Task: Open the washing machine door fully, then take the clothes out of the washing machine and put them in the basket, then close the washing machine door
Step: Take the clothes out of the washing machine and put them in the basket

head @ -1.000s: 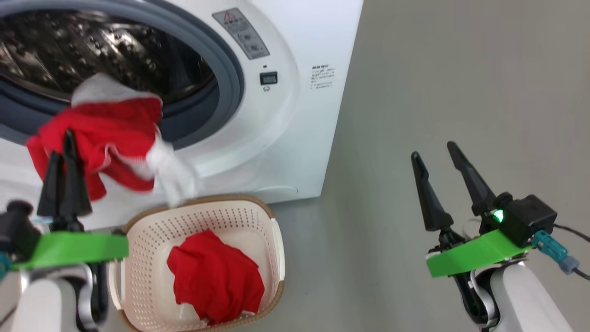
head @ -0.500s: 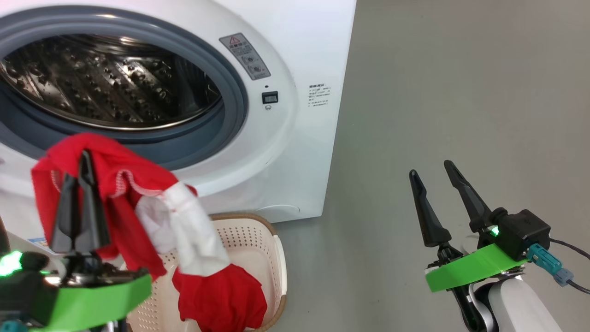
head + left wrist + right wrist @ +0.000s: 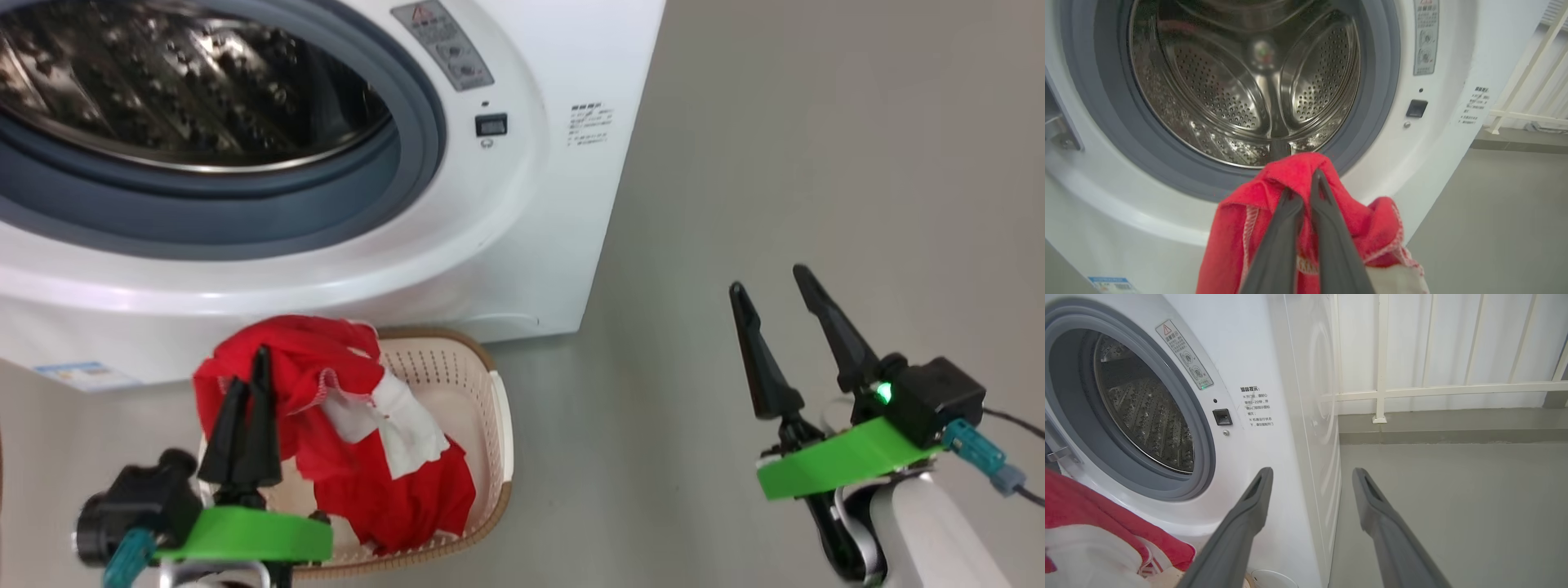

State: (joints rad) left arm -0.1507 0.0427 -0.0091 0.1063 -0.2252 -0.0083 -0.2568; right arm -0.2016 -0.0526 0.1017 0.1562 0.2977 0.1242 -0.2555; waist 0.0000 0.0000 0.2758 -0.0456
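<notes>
The washing machine (image 3: 522, 204) stands open, and its steel drum (image 3: 1241, 81) looks empty. The door is out of view; only a hinge bracket (image 3: 1057, 130) shows at the opening's left. My left gripper (image 3: 249, 371) is shut on a red-and-white garment (image 3: 326, 376) and holds it over the left half of the basket (image 3: 482, 384). That garment drapes down onto more red clothes (image 3: 408, 498) lying in the basket. In the left wrist view the left gripper (image 3: 1302, 183) pinches the red cloth (image 3: 1347, 220) in front of the drum. My right gripper (image 3: 769, 279) hangs open and holds nothing over the floor, right of the machine.
Grey floor (image 3: 816, 122) stretches open to the right of the machine. A white railing (image 3: 1433, 392) runs along the wall behind. The basket sits on the floor against the machine's front lower edge.
The left gripper has carried the red garment down from the drum's mouth to above the basket. The head camera has shifted. The right gripper has stayed open and in place.
</notes>
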